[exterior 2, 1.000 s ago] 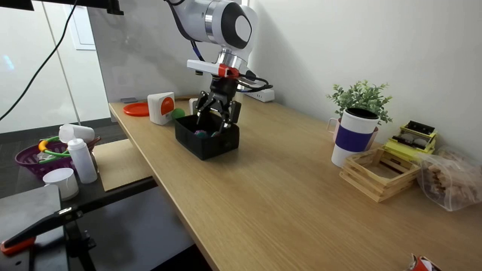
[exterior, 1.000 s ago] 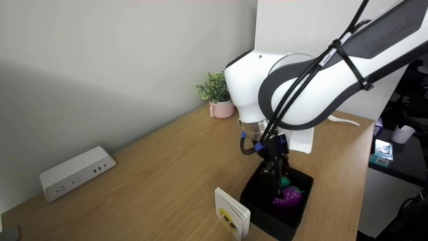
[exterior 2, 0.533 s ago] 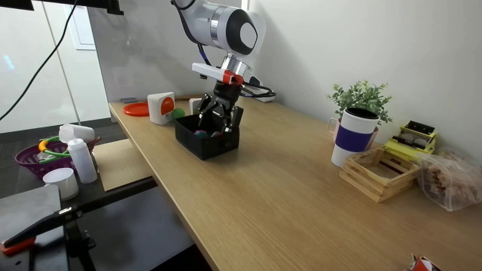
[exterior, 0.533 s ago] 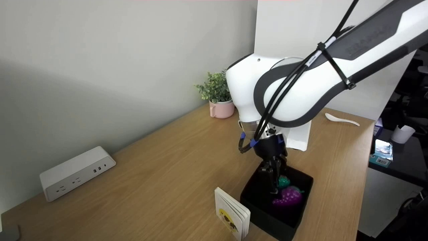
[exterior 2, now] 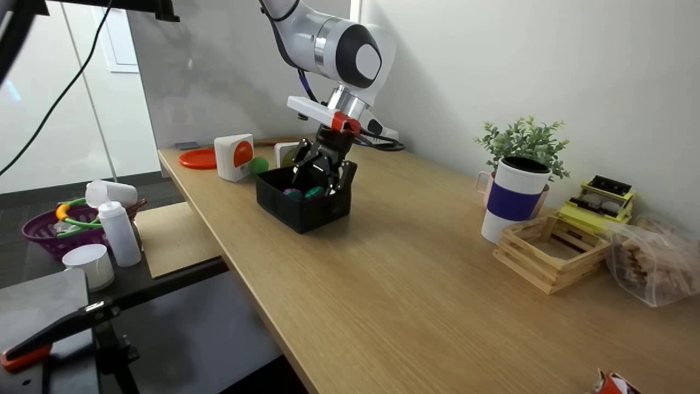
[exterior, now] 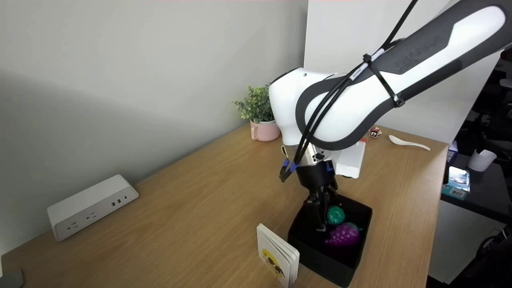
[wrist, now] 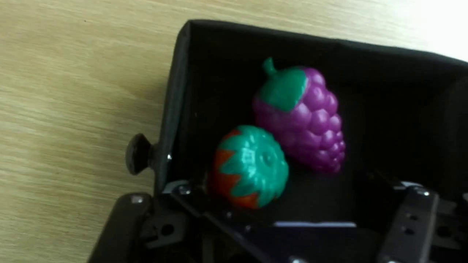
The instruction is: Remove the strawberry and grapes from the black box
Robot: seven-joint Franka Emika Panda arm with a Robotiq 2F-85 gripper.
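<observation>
Strawberry (wrist: 252, 166) and grapes (wrist: 307, 124) both in the black box (wrist: 176, 95), side by side; touching or just beside each other, can't tell. Wrist view: strawberry sits nearer the wall with the round knob (wrist: 138, 154), narrow gap to it; grapes stand off from the far wall, open box floor to their right. Strawberry is glossy orange-red, leafy green cap turned to the wrist camera. Grapes are magenta-purple, lumpy, lying over, green leaf and stub stem at the fat end, tapering at the other. Hand (wrist: 297, 188) reaches down over the box in both exterior views, fingers well apart; strawberry is close to the finger on the knob side, contact can't be told. Box stands near the bench (exterior 2: 415, 284) edge, strip of bench between. Board book (exterior: 276, 254) stands upright right at a box corner, tight there; touch unclear. In an exterior view: green ball (exterior 2: 258, 165) just beside the box, white block (exterior 2: 229, 158) next to it, red plate (exterior 2: 198, 158) beyond. Long open run of bench over to wooden crate (exterior 2: 552, 268) and tumbler (exterior 2: 517, 200). Power strip (exterior: 94, 206) and potted plant (exterior: 258, 108) sit back along the wall, well apart from the box.
</observation>
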